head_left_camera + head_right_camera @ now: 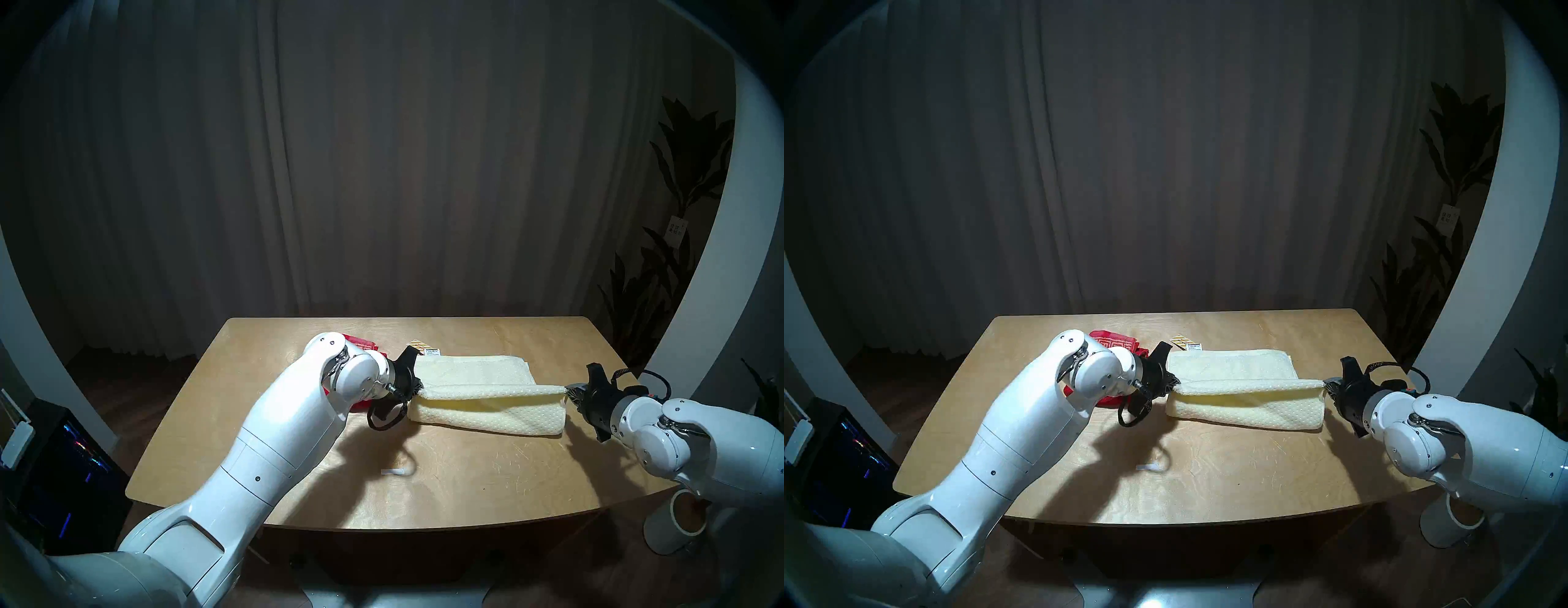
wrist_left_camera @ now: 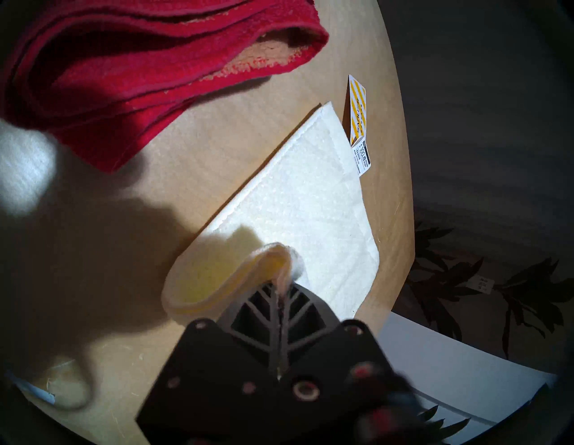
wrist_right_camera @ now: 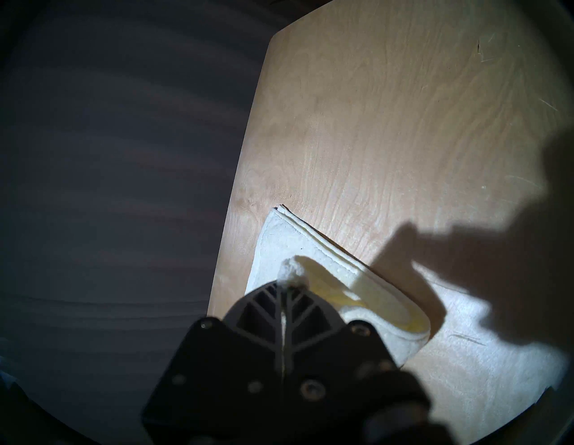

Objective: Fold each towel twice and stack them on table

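The cream-white towel [image 1: 479, 373] [image 1: 1233, 369] lies across the middle of the table [image 1: 424, 475], its near edge lifted and doubled back over itself. My left gripper [image 1: 418, 388] [image 2: 283, 287] is shut on the left end of that lifted edge. At the other end my right gripper [image 1: 567, 389] [image 3: 284, 284] is shut on the right corner [image 3: 293, 268]. The edge hangs stretched between them a little above the towel [image 2: 298, 199]. The red towel [image 1: 360, 342] [image 1: 1115, 339] [image 2: 124, 71] lies bunched in folds at the back left, mostly hidden behind my left arm.
A yellow striped paper tag [image 1: 426, 347] [image 2: 357, 115] lies at the cream towel's far left corner. A small white tape mark [image 1: 392, 472] sits near the table's front. A white cylinder [image 1: 674, 526] stands on the floor at the right. An electronics rack [image 1: 63, 479] stands at the left.
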